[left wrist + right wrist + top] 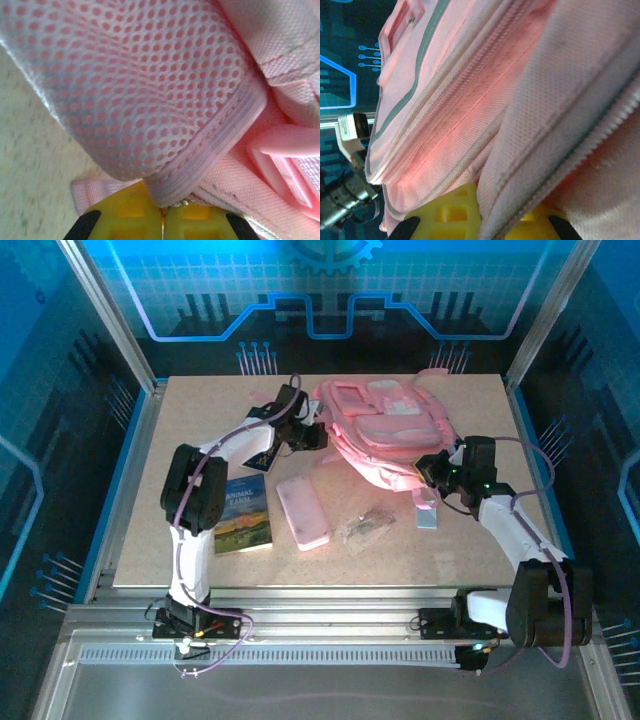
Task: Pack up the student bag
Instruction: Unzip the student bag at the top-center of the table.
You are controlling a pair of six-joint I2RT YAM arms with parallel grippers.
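left pincer [317, 436]: closed on the student bag [385, 428]. It pinches the ribbed trim of the mesh shoulder strap [150, 90], and its 2 yellow fingers [125, 222] meet with only a hairline gap.
right pincer [437, 468]: clamped on a fold of bag fabric beside a zipper [600, 135]. The fold runs between its 2 yellow fingers [455, 207].
student bag: lies on the desk [200, 410] between the 2 pincers, front pockets up. The left pincer is at its left edge, the right pincer at its near right corner.
buckle [285, 150]: pink plastic, on webbing, just right of the left pincer's grip.
book [245, 513]: "Animal Farm" paperback, nearer the bases than the left pincer and slightly left of it, well apart.
pencil case [302, 510]: pink, oblong, flat, nearer the bases than both pincers, just beside the book.
clear packet [367, 527]: left of the right pincer, toward the bases. Contents too small to tell.
pale flat item [428, 517]: just base-side of the right pincer. Can't tell what it is.
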